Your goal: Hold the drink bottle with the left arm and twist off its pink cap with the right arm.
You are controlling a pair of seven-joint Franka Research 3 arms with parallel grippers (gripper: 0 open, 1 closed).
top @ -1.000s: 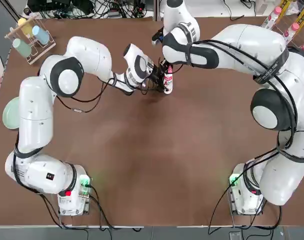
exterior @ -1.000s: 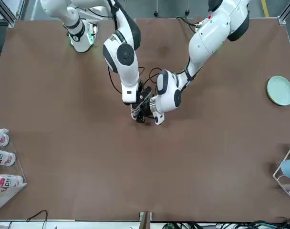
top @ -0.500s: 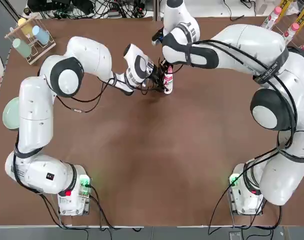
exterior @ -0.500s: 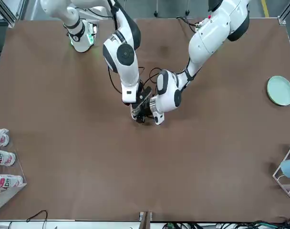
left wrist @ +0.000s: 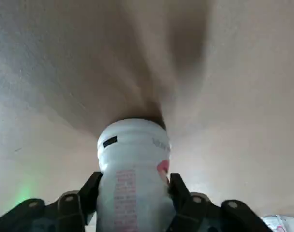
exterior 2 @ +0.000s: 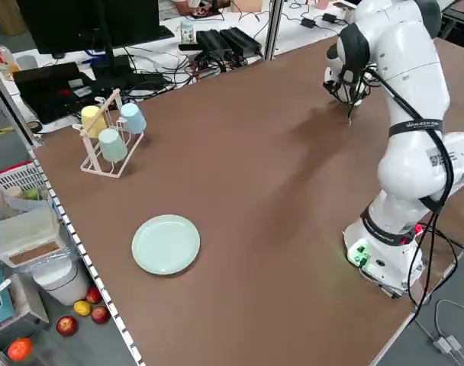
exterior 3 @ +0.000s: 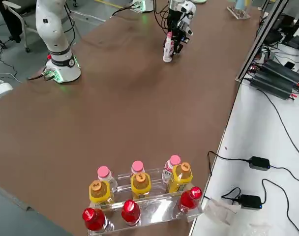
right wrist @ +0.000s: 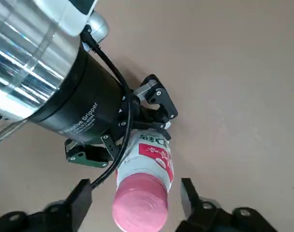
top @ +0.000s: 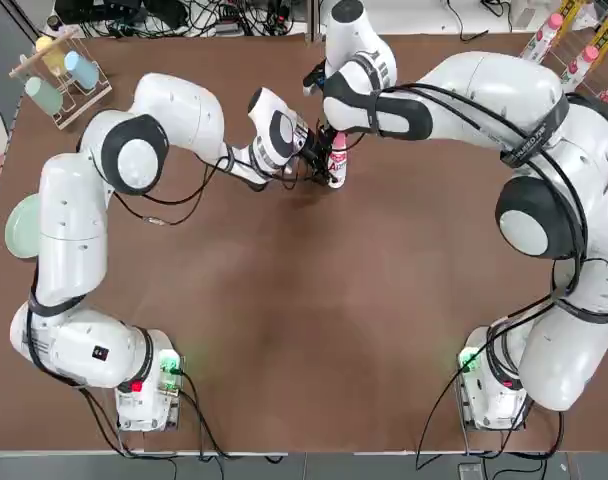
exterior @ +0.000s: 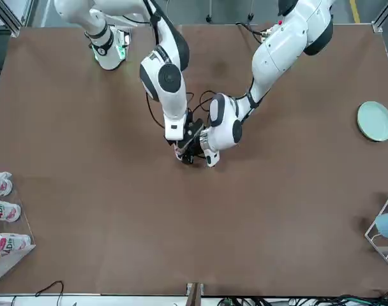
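The drink bottle [top: 336,168] stands upright on the brown table, white with red-pink label print [right wrist: 155,155]. My left gripper [left wrist: 134,189] is shut on the bottle's body [left wrist: 132,179], reaching in low from the side [top: 312,165]. The pink cap [right wrist: 140,204] sits on the neck. My right gripper [right wrist: 136,194] hangs over it from above, open, with one finger [right wrist: 82,197] on each side of the cap and a gap to both. The right side view shows the bottle [exterior 3: 167,49] with its cap [exterior 3: 169,35] under the right arm's hand.
A clear rack of pink-, orange- and red-capped bottles [exterior 3: 139,196] stands at the table's far right corner [top: 582,52]. A cup rack [top: 60,74] and a green plate [top: 22,226] are on the left side. Cables run along the table's far edge.
My right gripper has opened off the pink cap, and its arm has shifted slightly. The left gripper and the bottle have stayed put.
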